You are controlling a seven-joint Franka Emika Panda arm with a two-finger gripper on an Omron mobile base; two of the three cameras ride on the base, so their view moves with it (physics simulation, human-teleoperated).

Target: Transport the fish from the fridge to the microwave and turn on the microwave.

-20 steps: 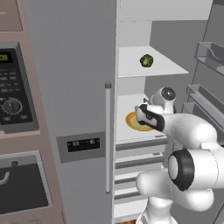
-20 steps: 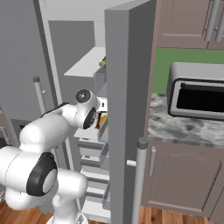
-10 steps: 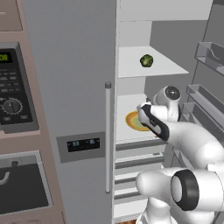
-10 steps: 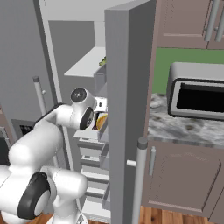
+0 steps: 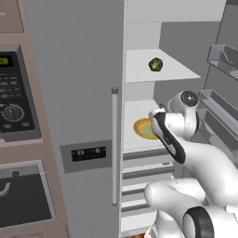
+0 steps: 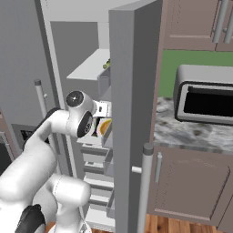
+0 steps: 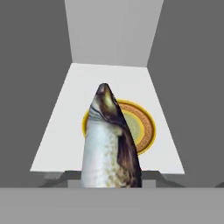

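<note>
The silver-grey fish point(image 7: 109, 144) with a darker back rises close in front of the hand camera. My gripper point(image 6: 104, 111) is shut on it, and its fingertips show on either side of the fish. Beyond the fish lies a yellow-orange plate point(image 7: 146, 127) on a white shelf point(image 7: 57, 131) of the fridge point(image 5: 79, 69). From the left base the hand point(image 5: 158, 118) hangs at the shelf's front, just before the plate point(image 5: 142, 128). The microwave point(image 5: 14, 100), with green digits and a round knob, sits in the wall to the fridge's left.
A lumpy green vegetable point(image 5: 155, 64) lies on the upper shelf. The open fridge door point(image 6: 132, 91) with bins stands right of the arm. A dark oven point(image 5: 21, 204) sits under the microwave. A grey countertop appliance point(image 6: 205, 100) stands on the speckled counter point(image 6: 182, 132).
The arm has folded, its elbow swinging lower and outward. The hand has drawn slightly back from the shelf with the fish still gripped.
</note>
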